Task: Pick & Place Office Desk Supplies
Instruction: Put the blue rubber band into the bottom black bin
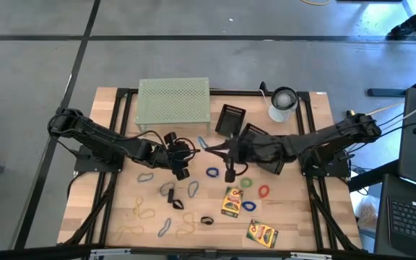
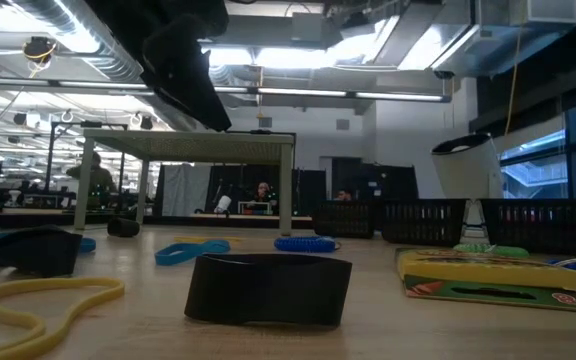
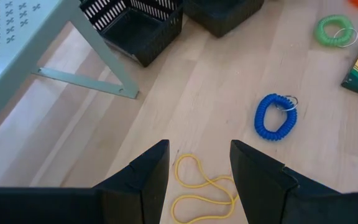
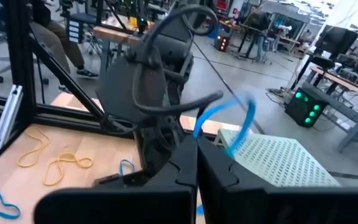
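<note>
My right gripper (image 1: 212, 149) (image 4: 196, 147) reaches in from the table's right and is shut on a blue rubber band (image 4: 229, 115), close to the rack's near side. My left gripper (image 1: 181, 165) (image 3: 199, 152) is open and hovers over a yellow rubber band (image 3: 197, 186) that lies flat on the table between its fingers. Past it lie a blue coil ring (image 3: 275, 116), a green coil ring (image 3: 334, 30) and a crayon box (image 1: 231, 201). A second crayon box (image 1: 261, 233) lies near the table's near edge. My right gripper pinches the blue rubber band between its two shut fingers. The free loop (image 4: 248, 107) sticks out beyond the fingertips, clear of the table and blurred. The fingers hide the held part.
The pale green perforated rack (image 1: 173, 101) stands at the far side, with the white cup (image 1: 283, 103) to its right. Two black mesh baskets (image 1: 230, 119) (image 1: 262, 143) sit under my right arm. Several loose bands and black clips (image 2: 268, 288) are scattered over the near half of the table.
</note>
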Available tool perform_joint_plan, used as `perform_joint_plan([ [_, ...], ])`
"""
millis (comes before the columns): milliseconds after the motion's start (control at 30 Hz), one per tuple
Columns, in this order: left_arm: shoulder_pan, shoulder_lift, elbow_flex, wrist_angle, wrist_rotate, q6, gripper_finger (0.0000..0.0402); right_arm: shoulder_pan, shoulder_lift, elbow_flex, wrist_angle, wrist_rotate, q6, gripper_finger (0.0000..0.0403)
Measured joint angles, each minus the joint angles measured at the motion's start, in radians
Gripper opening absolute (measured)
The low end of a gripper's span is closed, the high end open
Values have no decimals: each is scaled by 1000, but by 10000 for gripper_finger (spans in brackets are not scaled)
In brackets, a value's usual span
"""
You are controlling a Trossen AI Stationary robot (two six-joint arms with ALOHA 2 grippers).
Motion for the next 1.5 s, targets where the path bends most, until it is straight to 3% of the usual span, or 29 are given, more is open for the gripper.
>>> perform_joint_plan([
  [167,0,0,0,5,0,-1,164,24,-1,-8,-4,8,1,0],
  [367,0,0,0,5,0,-3,164,54,-1,-12,-185,244,20,0],
  [433,0,0,0,5,0,-4,164,54,-3,-13,-279,291,75,3],
  [633,0,0,0,10,1,-4,164,46,-51,-13,-634,291,358,8],
  [1000,0,0,0,28,0,-4,164,41,-131,-16,-1289,121,950,5],
  [1300,0,0,0,27,1,-10,164,33,-125,-163,-1345,-54,1083,5],
  [1500,0,0,0,28,1,-10,164,24,-125,-269,-1323,-87,1166,5],
])
